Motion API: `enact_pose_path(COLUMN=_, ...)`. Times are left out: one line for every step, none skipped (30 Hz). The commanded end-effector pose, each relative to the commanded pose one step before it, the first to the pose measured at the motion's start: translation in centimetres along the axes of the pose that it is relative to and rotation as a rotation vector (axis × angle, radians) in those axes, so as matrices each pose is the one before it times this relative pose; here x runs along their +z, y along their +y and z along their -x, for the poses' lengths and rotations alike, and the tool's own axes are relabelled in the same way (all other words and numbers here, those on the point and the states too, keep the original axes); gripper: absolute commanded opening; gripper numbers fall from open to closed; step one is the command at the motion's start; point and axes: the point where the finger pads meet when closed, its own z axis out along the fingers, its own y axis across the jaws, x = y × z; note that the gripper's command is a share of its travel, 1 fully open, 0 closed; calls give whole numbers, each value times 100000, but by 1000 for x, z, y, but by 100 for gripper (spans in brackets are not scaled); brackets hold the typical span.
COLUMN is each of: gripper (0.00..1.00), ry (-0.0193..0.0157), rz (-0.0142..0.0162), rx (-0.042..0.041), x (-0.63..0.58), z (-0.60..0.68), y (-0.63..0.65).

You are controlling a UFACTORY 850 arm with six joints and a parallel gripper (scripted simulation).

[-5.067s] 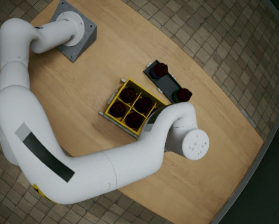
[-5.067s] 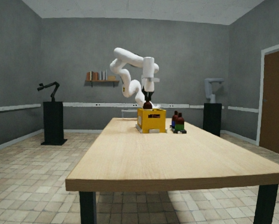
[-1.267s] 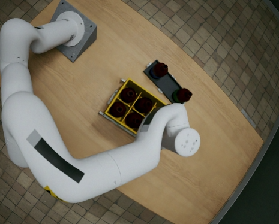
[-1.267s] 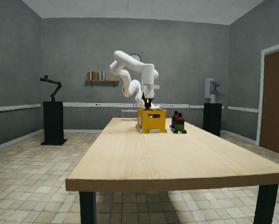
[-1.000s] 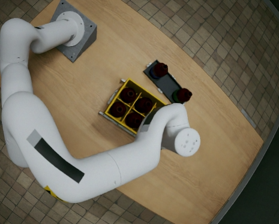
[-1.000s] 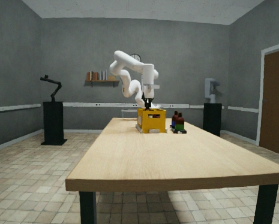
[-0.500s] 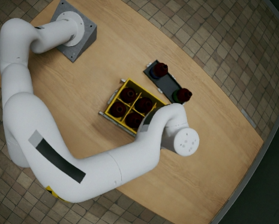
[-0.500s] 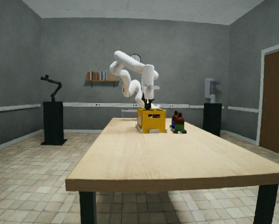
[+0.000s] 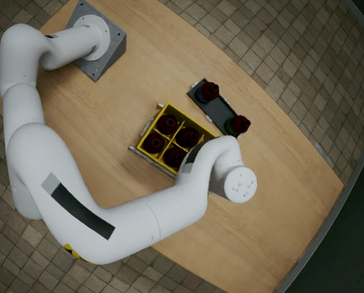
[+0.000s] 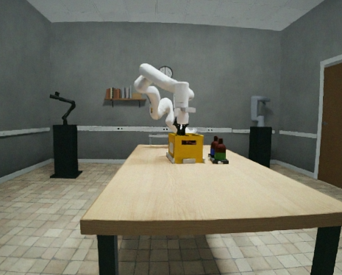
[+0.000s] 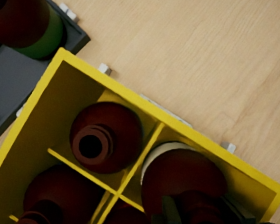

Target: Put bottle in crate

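The yellow crate (image 9: pixel 164 108) (image 10: pixel 186 151) (image 11: pixel 51 90) stands mid-table with a dark red bottle in each of its slots. My gripper (image 10: pixel 181 129) reaches down at the crate's top and is shut on the neck of the white-labelled bottle (image 11: pixel 184 176) (image 9: pixel 174 156), which is upright inside its slot. In the overhead view my wrist hides the fingers. The dark tray (image 9: pixel 218 110) (image 10: pixel 219 161) (image 11: pixel 7 76) beside the crate holds two bottles, a blue-labelled one (image 9: pixel 209 91) (image 10: pixel 214 146) and a green-labelled one (image 9: pixel 240 124) (image 10: pixel 220 150) (image 11: pixel 20 19).
The arm's grey base block (image 9: pixel 100 43) stands at the table's far corner. My forearm (image 9: pixel 174 204) crosses over the table beside the crate. The table's curved edge (image 9: pixel 323 219) runs on the right.
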Motion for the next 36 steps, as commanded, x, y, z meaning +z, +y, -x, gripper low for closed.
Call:
enact_pose_path(gripper=0, ry=149, rz=75, rx=59, x=311, z=-43, y=43)
enact_pose_path(gripper=0, ry=0, rz=0, rx=0, x=115, z=0, y=0)
enact_pose_path(gripper=0, ry=0, rz=0, rx=0, x=112, z=0, y=0)
enact_pose_path(gripper=0, ry=0, rz=0, rx=0, x=109, z=0, y=0)
enact_pose_path(gripper=0, ry=0, rz=0, rx=0, x=105, z=0, y=0)
enact_pose_path(gripper=0, ry=0, rz=0, rx=0, x=101, z=0, y=0)
enact_pose_path(gripper=0, ry=0, rz=0, rx=0, x=96, z=0, y=0)
enact_pose_path(gripper=0, ry=0, rz=0, rx=0, x=91, z=0, y=0)
enact_pose_path(gripper=0, ry=0, rz=0, rx=0, x=86, z=0, y=0)
enact_pose_path(gripper=0, ry=0, rz=0, rx=0, x=80, z=0, y=0)
enact_pose_path(gripper=0, ry=0, rz=0, rx=0, x=75, z=0, y=0)
enact_pose_path(gripper=0, ry=0, rz=0, rx=0, x=0, z=0, y=0)
enact_pose_path(gripper=0, ry=0, rz=0, rx=0, x=0, z=0, y=0)
enact_pose_path(gripper=0, ry=0, rz=0, rx=0, x=69, z=0, y=0)
enact_pose_path(gripper=0, ry=0, rz=0, rx=0, x=63, z=0, y=0)
enact_pose_path(gripper=0, ry=0, rz=0, rx=0, x=57, z=0, y=0)
enact_pose_path(gripper=0, ry=0, rz=0, rx=0, x=51, z=0, y=0)
enact_pose_path(gripper=0, ry=0, rz=0, rx=0, x=45, z=0, y=0)
enact_pose_path(gripper=0, ry=0, rz=0, rx=0, x=39, z=0, y=0)
enact_pose_path(gripper=0, ry=0, rz=0, rx=0, x=33, z=0, y=0)
enact_pose_path(gripper=0, ry=0, rz=0, rx=0, x=27, z=0, y=0)
enact_pose_path(gripper=0, ry=0, rz=0, rx=0, x=22, z=0, y=0)
enact_pose_path(gripper=0, ry=0, rz=0, rx=0, x=17, z=0, y=0)
enact_pose_path(gripper=0, ry=0, rz=0, rx=0, x=13, z=0, y=0)
enact_pose_path(gripper=0, ry=0, rz=0, rx=0, x=9, z=0, y=0)
enact_pose_path(gripper=0, ry=0, rz=0, rx=0, x=6, z=0, y=0)
enact_pose_path(gripper=0, ry=0, rz=0, rx=0, x=3, z=0, y=0)
enact_pose_path(gripper=0, ry=0, rz=0, rx=0, x=1, z=0, y=0)
enact_pose_path(gripper=0, ry=0, rz=0, rx=0, x=0, z=0, y=0)
enact_pose_path(gripper=0, ry=0, rz=0, rx=0, x=0, z=0, y=0)
enact_pose_path(gripper=0, ry=0, rz=0, rx=0, x=0, z=0, y=0)
enact_pose_path(gripper=0, ry=0, rz=0, rx=0, x=0, z=0, y=0)
enact_pose_path(gripper=0, ry=0, rz=0, rx=0, x=0, z=0, y=0)
enact_pose_path(gripper=0, ry=0, rz=0, rx=0, x=0, z=0, y=0)
enact_pose_path(gripper=0, ry=0, rz=0, rx=0, x=0, z=0, y=0)
enact_pose_path(gripper=0, ry=0, rz=0, rx=0, x=0, z=0, y=0)
